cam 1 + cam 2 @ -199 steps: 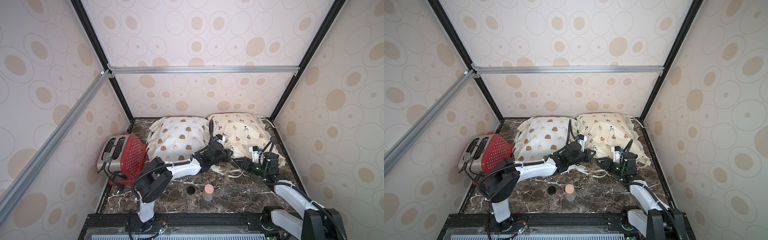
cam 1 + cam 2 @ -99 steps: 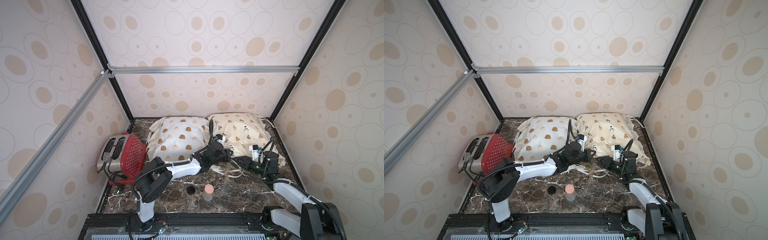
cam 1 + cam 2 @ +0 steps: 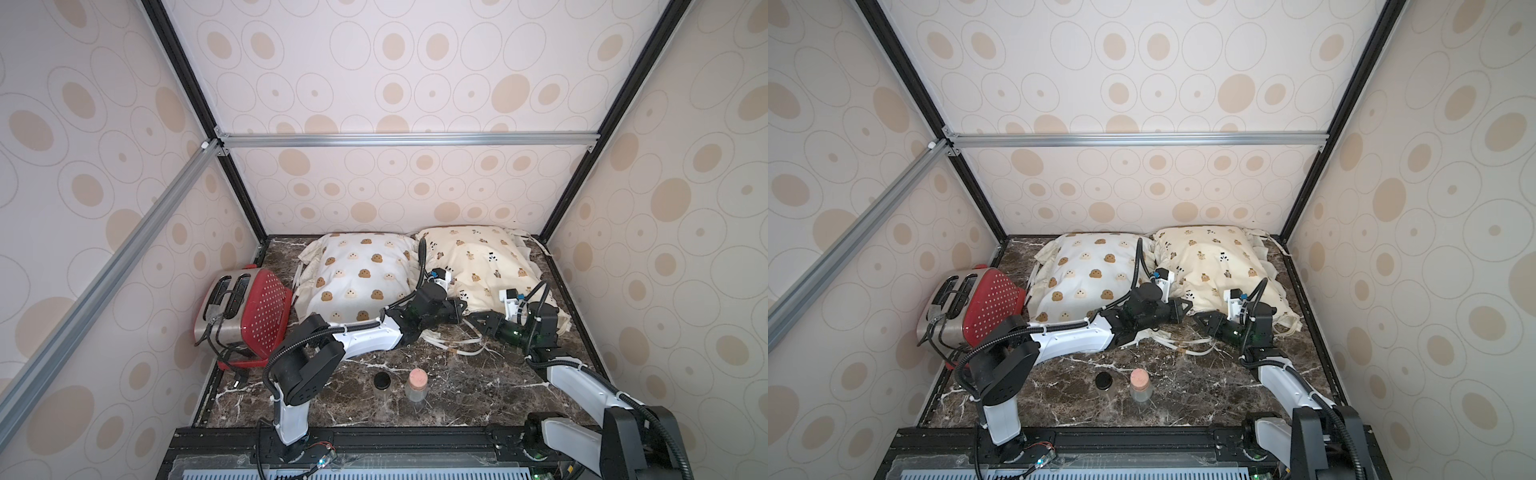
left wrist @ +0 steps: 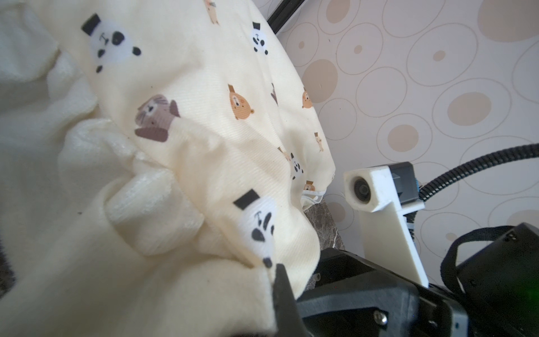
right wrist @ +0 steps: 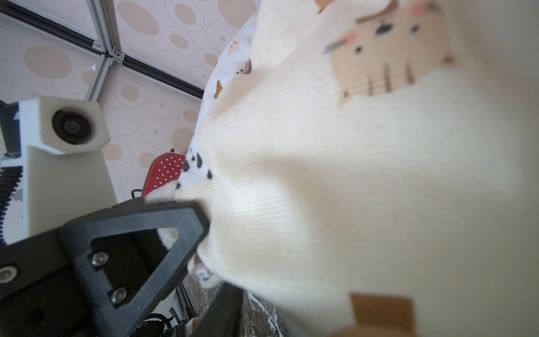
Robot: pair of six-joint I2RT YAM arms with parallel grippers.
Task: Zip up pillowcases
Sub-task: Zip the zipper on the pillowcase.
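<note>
- The bear-print pillowcase [image 3: 478, 257] lies at the back of the table [image 3: 457, 386], touching the blob-print pillowcase [image 3: 357, 274].
- The left gripper [image 3: 460, 311] is clenched on the bear-print pillowcase's front edge.
- The right gripper [image 3: 477, 322] meets that edge; whether it grips, I cannot tell.

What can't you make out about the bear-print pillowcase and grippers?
Bear-print pillowcase zipper: unseen; left gripper and right gripper cover its near edge in both top views, folds fill wrist views.
Right gripper's opening: too small from above, cut off in left wrist view.
</note>
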